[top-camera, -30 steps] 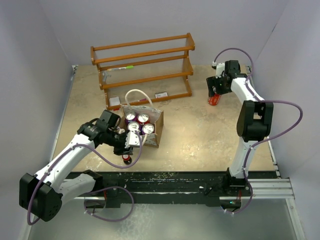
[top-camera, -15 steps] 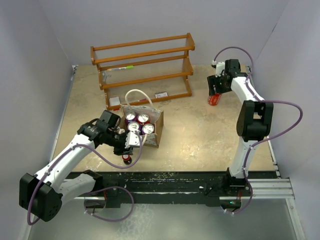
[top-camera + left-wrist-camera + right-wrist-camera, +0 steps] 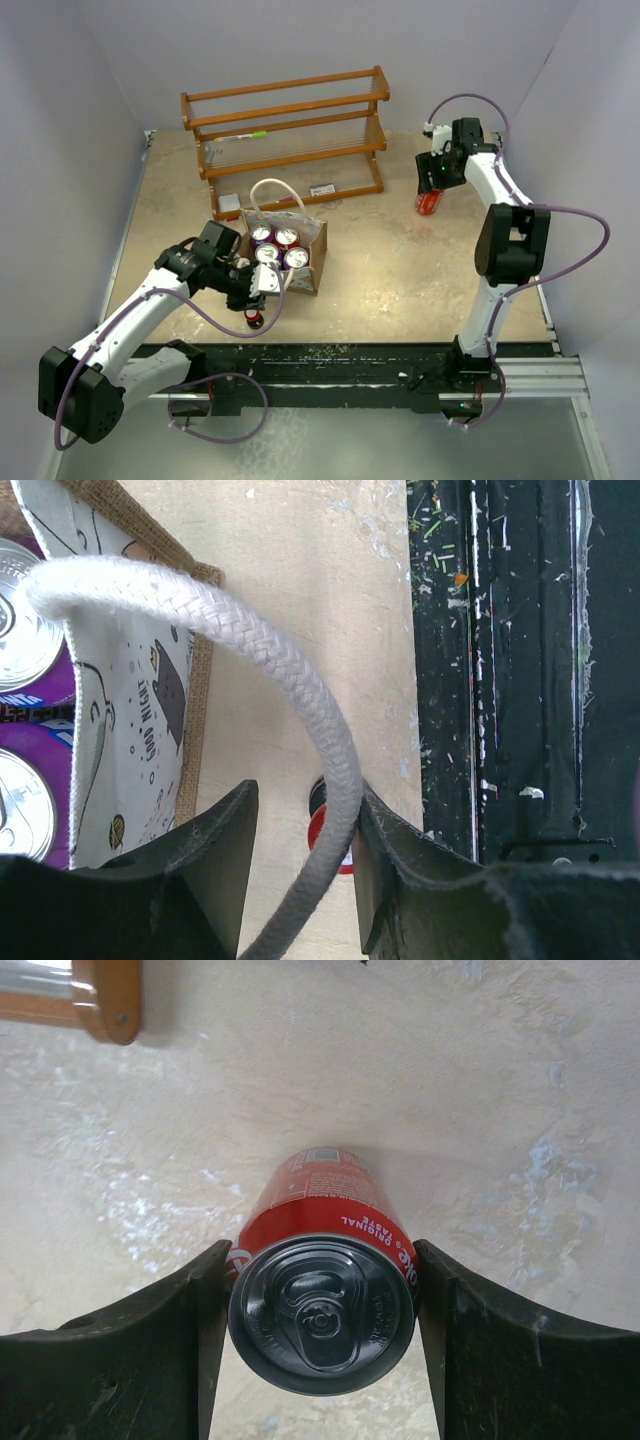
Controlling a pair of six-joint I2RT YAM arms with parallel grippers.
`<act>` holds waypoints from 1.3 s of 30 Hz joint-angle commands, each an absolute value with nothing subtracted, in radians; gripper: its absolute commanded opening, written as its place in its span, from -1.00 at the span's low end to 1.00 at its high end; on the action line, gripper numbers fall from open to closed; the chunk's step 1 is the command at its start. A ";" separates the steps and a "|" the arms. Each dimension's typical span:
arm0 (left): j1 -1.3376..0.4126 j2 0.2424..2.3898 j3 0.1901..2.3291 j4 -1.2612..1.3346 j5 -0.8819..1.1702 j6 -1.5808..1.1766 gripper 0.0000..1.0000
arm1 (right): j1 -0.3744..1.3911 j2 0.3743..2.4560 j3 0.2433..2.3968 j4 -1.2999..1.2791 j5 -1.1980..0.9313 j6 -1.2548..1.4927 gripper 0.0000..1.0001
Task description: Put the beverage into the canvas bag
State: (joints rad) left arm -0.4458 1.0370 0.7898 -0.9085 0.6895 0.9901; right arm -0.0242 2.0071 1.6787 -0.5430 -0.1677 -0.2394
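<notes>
The canvas bag (image 3: 303,278) stands left of centre with several purple cans (image 3: 275,248) inside. It also shows in the left wrist view (image 3: 135,700). My left gripper (image 3: 258,287) is at the bag's near side and open (image 3: 305,800). The bag's white rope handle (image 3: 280,670) runs between the jaws and touches the right finger. A red-topped can (image 3: 330,838) stands on the table below them (image 3: 254,318). My right gripper (image 3: 431,187) is at the back right, shut on an upright red cola can (image 3: 322,1300), which also shows from above (image 3: 428,204).
A wooden rack (image 3: 285,130) stands along the back wall, and its corner shows in the right wrist view (image 3: 105,995). A small white box (image 3: 230,203) and a label card (image 3: 322,189) lie inside it. The black rail (image 3: 350,360) runs along the near edge.
The right wrist has shifted very slightly at the red can. The left arm and the bag have not moved.
</notes>
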 commanded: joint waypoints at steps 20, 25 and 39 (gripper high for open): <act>-0.448 1.053 0.819 -0.977 0.651 1.069 -0.13 | 0.464 1.456 1.668 -0.588 -0.509 -0.370 -0.68; -0.448 1.053 0.809 -0.968 0.662 1.062 -0.13 | 0.582 1.498 1.694 -0.602 -0.519 -0.399 -0.69; -0.448 1.050 0.806 -0.959 0.663 1.054 -0.15 | 0.783 1.680 1.819 -0.623 -0.467 -0.407 -0.73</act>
